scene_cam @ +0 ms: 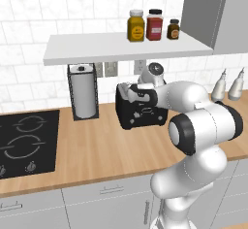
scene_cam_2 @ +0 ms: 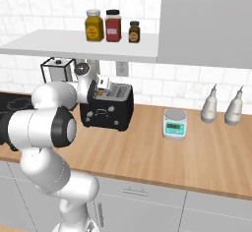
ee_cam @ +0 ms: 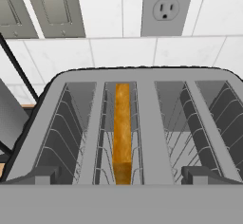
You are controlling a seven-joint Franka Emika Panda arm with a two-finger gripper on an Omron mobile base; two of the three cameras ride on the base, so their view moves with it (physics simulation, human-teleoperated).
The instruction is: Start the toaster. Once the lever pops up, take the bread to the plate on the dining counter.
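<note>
Jaws: spread wide, empty, poised just above the toaster point(ee_cam: 128, 123).
Bread point(ee_cam: 122, 128): standing on edge, sunk in one slot.
Toaster place: on the tabletop point(scene_cam: 106, 145), below the shelf point(scene_cam: 97, 48).
Risk: the jaws may catch the slot wires; the slice may slip.

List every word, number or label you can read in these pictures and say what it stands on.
None can be read.
Yellow jar: label blurred.
Red jar: label a pale patch, unreadable.
Small dark jar: label too small.
Scale: display shows no clear digits.
Toaster: front controls too small, no brand visible.
Cooktop: ring and knob markings only, no text.
Outlet: no text.
</note>
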